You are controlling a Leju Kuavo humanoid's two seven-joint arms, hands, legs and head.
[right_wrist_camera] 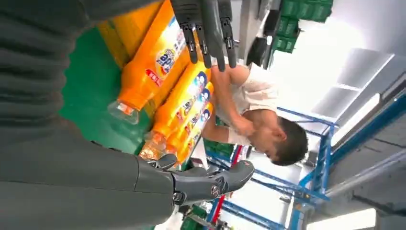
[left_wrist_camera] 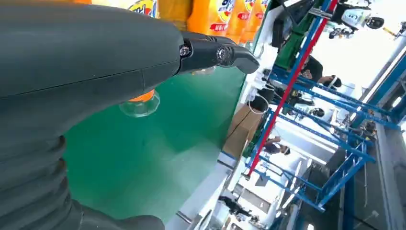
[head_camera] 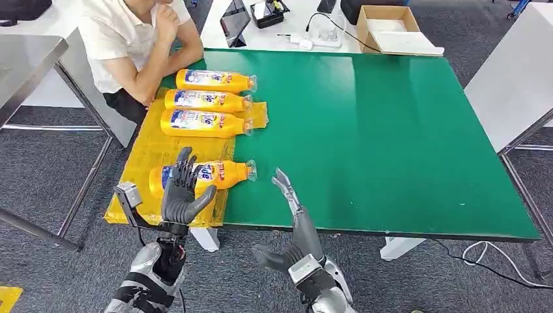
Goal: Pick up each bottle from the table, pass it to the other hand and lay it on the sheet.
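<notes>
Four orange bottles lie on the yellow sheet (head_camera: 145, 156) at the left end of the green table (head_camera: 391, 130). Three (head_camera: 207, 100) lie side by side at the far end, their necks pointing right. The fourth bottle (head_camera: 225, 173) lies alone nearer me. My left hand (head_camera: 182, 190) is raised in front of it with fingers spread, hiding part of its label and holding nothing. My right hand (head_camera: 291, 199) is over the table's front edge, fingers straight and empty. In the left wrist view, the near bottle's neck (left_wrist_camera: 141, 99) lies past my left hand (left_wrist_camera: 95, 62). In the right wrist view, the near bottle (right_wrist_camera: 148, 72) lies beyond my right hand (right_wrist_camera: 72, 167).
A person (head_camera: 140, 39) in a white shirt sits at the table's far left corner, elbow beside the farthest bottle. A cardboard box (head_camera: 388, 29), a tablet (head_camera: 235, 21) and a cable lie on the white table behind. Grey tables flank both sides.
</notes>
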